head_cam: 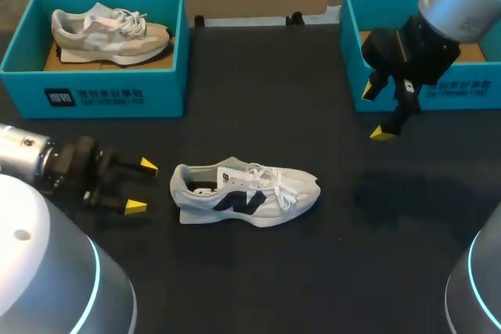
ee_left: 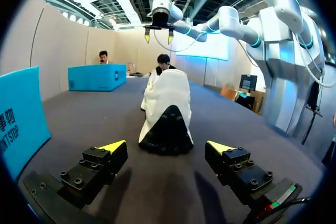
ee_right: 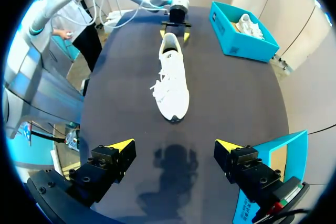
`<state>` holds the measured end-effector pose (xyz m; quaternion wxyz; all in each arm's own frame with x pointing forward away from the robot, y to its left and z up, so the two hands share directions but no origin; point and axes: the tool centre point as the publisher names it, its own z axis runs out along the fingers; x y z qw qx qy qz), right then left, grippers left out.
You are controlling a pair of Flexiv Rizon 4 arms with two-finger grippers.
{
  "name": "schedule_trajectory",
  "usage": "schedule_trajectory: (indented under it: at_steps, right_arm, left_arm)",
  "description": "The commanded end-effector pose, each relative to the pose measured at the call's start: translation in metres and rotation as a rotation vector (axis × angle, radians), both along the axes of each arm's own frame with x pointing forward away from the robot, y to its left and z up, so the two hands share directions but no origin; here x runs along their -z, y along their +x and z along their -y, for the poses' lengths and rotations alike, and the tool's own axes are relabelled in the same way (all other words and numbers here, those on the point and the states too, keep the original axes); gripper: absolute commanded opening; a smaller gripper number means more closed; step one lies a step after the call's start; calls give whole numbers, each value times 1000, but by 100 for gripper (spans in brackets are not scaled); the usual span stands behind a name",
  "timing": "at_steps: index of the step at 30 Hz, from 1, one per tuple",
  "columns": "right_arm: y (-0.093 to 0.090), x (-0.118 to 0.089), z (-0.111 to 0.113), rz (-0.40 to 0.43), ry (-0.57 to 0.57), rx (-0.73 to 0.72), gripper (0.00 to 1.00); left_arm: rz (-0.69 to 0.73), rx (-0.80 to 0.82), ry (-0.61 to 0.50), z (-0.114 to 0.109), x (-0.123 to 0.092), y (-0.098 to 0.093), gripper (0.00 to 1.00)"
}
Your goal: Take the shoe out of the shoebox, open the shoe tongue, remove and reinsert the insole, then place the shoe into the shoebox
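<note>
White mesh shoe, laced, at mid-tabletop; my left gripper gapes behind its heel, my right gripper gapes before the teal rectangular shoebox.

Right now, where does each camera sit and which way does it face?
Head: above and behind, looking down on the table; left gripper and right gripper enter from the sides.
Left wrist: left arm, faces the heel of the shoe; own fingers show.
Right wrist: right arm, faces its toe; own fingers show.
Shared: the shoe, in all three.
</note>
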<state>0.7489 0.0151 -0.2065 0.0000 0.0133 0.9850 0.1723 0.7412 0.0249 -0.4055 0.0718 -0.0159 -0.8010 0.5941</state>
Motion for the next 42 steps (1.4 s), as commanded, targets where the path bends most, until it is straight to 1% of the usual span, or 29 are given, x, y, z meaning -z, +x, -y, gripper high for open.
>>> schedule_trajectory:
  at_steps: [1, 9, 14, 24, 33, 42]
  right_arm:
    - [0, 1, 0, 1, -2, 0, 100]
    - [0, 1, 0, 1, -2, 0, 100]
    - [0, 1, 0, 1, -2, 0, 100]
    - [0, 1, 0, 1, -2, 0, 100]
    - [0, 1, 0, 1, -2, 0, 100]
    - [0, 1, 0, 1, -2, 0, 100]
  left_arm:
    - [-13, -15, -5, 10, 6, 2, 100]
    - [-64, -71, 1, 23, 12, -2, 100]
    - [-47, -72, 16, 29, 13, -7, 100]
    - [-30, -96, 1, 37, 15, -13, 100]
    - [-31, -105, -9, 49, 9, -14, 100]
    - [-28, -85, -9, 67, 9, -18, 100]
